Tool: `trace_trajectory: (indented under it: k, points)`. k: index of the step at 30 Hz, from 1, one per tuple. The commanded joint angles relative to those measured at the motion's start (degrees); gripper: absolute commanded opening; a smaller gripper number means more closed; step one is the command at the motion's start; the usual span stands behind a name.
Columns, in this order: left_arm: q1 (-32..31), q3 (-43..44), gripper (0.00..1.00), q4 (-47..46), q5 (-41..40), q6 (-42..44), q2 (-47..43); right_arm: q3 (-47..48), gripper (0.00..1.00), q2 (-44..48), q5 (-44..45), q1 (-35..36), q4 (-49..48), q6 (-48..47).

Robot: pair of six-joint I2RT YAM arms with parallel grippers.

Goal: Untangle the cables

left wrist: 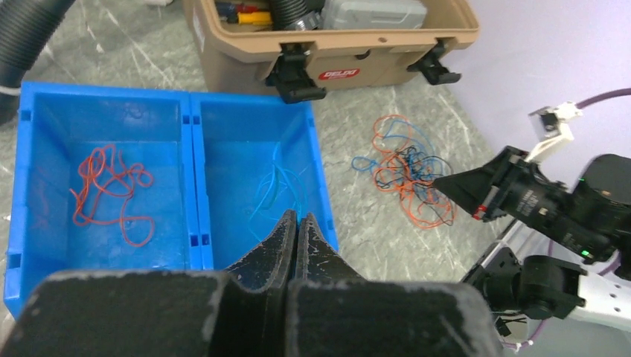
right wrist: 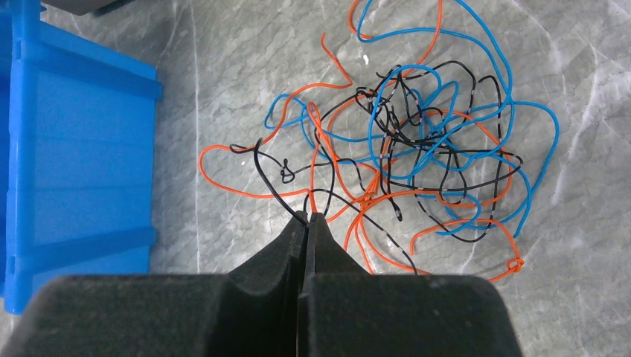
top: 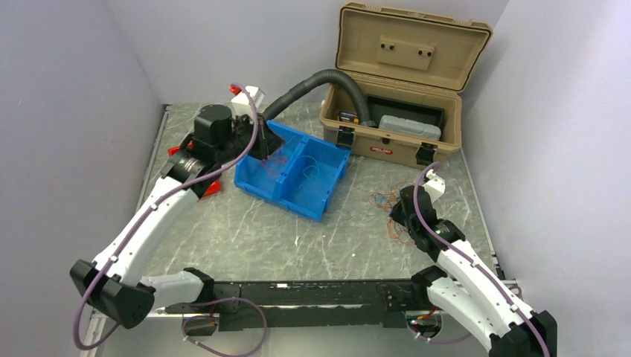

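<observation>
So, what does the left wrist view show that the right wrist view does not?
Only the left wrist: inside the blue bin, red wires in one compartment, blue wires in the other; the tan toolbox. Only the right wrist: up close, the right pincer shut on a black wire. Both: the tangle on the table and the bin.

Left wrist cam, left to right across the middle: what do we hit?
Blue bin, left compartment: red wires → right compartment: blue wires → tangled wires outside the bin → right gripper.
</observation>
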State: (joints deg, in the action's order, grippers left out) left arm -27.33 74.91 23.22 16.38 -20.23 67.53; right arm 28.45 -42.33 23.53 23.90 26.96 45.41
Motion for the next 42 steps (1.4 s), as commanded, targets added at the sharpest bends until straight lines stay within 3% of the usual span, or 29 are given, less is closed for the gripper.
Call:
trace_trajectory:
  k: [1, 14, 16, 18, 21, 22, 28, 33, 38, 42]
  points:
    - [-0.6, 0.2, 0.0, -2.8, -2.7, 0.1, 3.7, 1.3, 0.0, 0.0, -0.6, -0.2, -2.6, -0.8]
    - [-4.7, 3.8, 0.0, -4.4, -4.4, -1.1, 23.5, 1.9, 0.0, 1.2, -1.6, -0.2, -1.6, -1.5]
    - [-5.8, 7.9, 0.21, -0.5, -5.0, -1.8, 27.4, 1.9, 0.0, 1.1, -2.8, -0.2, -2.1, -2.3]
    - [-6.9, 8.0, 0.61, 0.4, -6.6, -1.6, 27.2, 2.3, 0.0, 0.6, -4.9, -0.2, -2.5, -3.5]
    - [-7.5, 1.9, 0.92, -5.2, -7.2, -1.0, 20.8, 3.0, 0.0, -0.3, -10.4, -0.2, -3.4, -7.1]
    - [-7.5, 0.3, 0.97, -6.6, -6.6, -0.5, 18.4, 3.1, 0.0, -0.4, -12.6, -0.2, -4.2, -8.5]
    - [-7.6, -6.3, 0.99, -6.0, -1.4, 3.4, 6.1, 2.6, 0.0, -1.5, -31.6, -0.2, -11.3, -15.4]
    - [-7.6, -19.0, 0.99, -14.8, 2.3, 3.6, -4.9, 2.3, 0.0, -2.9, -45.7, 0.4, -18.6, -15.9]
    - [-7.6, -31.2, 0.99, -24.8, 5.1, 1.9, -12.3, 4.1, 0.0, -3.7, -51.3, 4.3, -21.8, -17.0]
    - [-7.6, -36.6, 0.99, -29.7, 8.3, 0.6, -15.0, 7.0, 0.0, -7.1, -51.8, 11.5, -23.7, -17.8]
